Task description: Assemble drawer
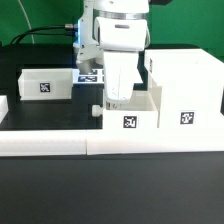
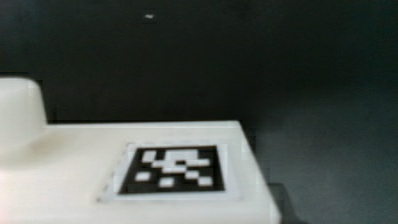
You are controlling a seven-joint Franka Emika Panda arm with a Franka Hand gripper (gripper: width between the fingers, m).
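Note:
My gripper points straight down into a shallow white tray with a tag on its front and a small knob on the exterior view's left. The fingertips sit low inside the tray behind its front wall, so I cannot tell if they hold it. The tall open box housing stands right beside this tray, on the exterior view's right. A second tray lies apart at the left. The wrist view shows only a white tagged surface close up and a rounded white shape; no fingers show.
The long low white border wall runs along the front, just ahead of the tray and housing. The marker board lies on the black table behind the arm. Dark table fills the rest of the wrist view.

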